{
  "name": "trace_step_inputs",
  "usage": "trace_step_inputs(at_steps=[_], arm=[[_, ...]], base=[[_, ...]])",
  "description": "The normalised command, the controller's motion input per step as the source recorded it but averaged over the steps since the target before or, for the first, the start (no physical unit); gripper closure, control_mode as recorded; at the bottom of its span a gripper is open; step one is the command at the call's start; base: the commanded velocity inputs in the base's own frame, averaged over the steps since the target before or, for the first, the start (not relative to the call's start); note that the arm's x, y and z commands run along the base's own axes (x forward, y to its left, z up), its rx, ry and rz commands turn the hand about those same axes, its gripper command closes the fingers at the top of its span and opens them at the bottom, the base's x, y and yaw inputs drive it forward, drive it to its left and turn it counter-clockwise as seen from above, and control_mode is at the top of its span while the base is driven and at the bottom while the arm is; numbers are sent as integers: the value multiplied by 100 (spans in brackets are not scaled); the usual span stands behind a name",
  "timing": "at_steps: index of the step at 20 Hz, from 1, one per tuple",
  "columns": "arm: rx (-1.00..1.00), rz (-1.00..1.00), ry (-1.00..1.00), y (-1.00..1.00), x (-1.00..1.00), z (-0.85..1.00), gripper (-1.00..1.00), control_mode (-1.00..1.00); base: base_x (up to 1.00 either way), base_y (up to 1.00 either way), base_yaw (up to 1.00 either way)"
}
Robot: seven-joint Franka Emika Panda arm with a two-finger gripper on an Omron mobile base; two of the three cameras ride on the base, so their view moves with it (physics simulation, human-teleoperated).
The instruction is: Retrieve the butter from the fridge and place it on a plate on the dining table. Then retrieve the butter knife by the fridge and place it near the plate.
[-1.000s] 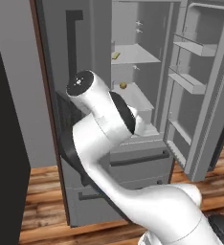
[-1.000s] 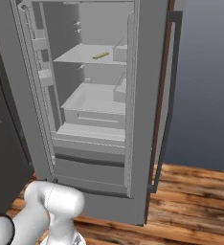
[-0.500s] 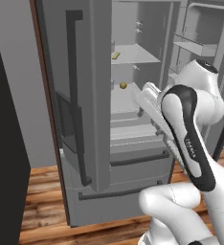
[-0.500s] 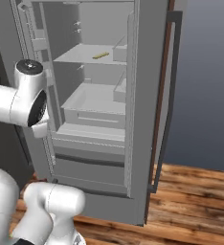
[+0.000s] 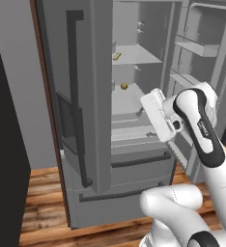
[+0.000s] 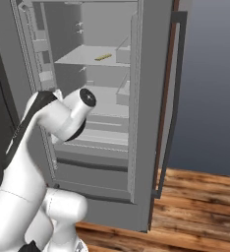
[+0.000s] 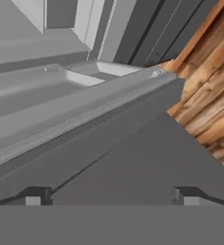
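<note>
The fridge stands with both upper doors swung wide. The butter, a small yellow stick, lies on the upper shelf inside. My white hand hovers in front of the lower shelves, below and to the right of the butter and well apart from it. In the hand view my gripper is open, its fingertips wide apart with nothing between them, and it faces a grey fridge ledge. The plate, the dining table and the butter knife are out of view.
A round yellowish-brown ball sits on the middle shelf. Door bins jut from the right door close to my forearm. Grey drawers lie below the hand. Wooden floor spreads in front of the fridge.
My arm has swung from in front of the left door across to the right, and the hand now sits at the fridge opening. The gripper has stayed open.
</note>
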Motion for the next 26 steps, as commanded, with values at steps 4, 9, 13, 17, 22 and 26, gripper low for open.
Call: trace_step_inputs(at_steps=[4, 9, 13, 17, 22, 26], arm=[[12, 0, 0, 23, 70, -23, -100, -100], [5, 0, -1, 38, 42, -20, -100, -100], [1, 0, 0, 42, 38, -14, -100, -100], [1, 0, 0, 41, 39, -12, -100, -100], [0, 0, 5, 35, 30, -12, -100, -100], [0, -1, 5, 38, 6, -17, -100, -100]], base=[[0, 0, 0], [0, 0, 0], [0, 0, 0], [0, 0, 0], [0, 0, 0], [0, 0, 0]])
